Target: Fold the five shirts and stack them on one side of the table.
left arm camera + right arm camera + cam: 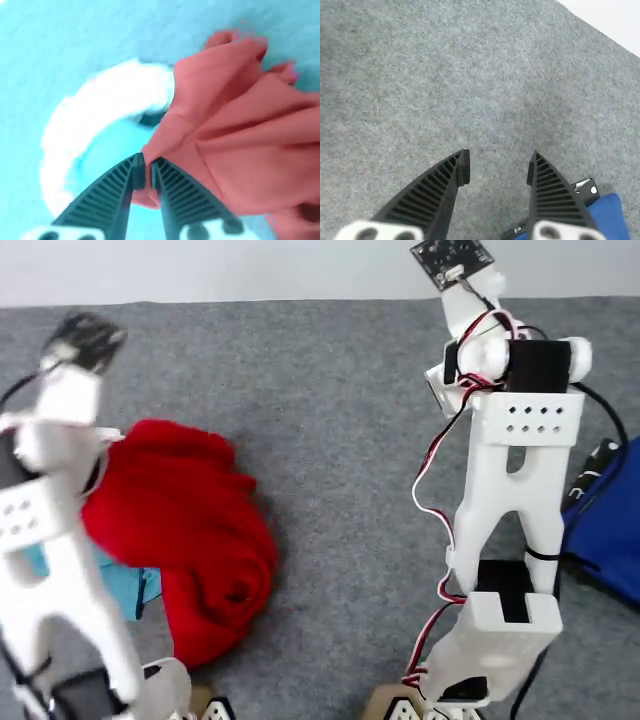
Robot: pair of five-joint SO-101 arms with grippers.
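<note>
A crumpled red shirt (185, 530) lies at the left of the grey table, partly over a light blue shirt (128, 585). My left gripper (146, 167) is shut on an edge of the red shirt (235, 145), which spreads away from the fingers in folds. Under it lie the light blue cloth (107, 150) and a bright white curved patch (100, 105). My right gripper (497, 167) hangs open over bare grey carpet with nothing between its fingers. A dark blue shirt (610, 530) lies at the right edge, and its corner (612, 217) is close beside the right gripper.
The left arm (50, 540) stands over the left side of the red shirt, and the right arm (510, 500) rises at the right. A small black object (597, 462) sits by the dark blue shirt. Grey carpet (340, 410) covers the middle and back.
</note>
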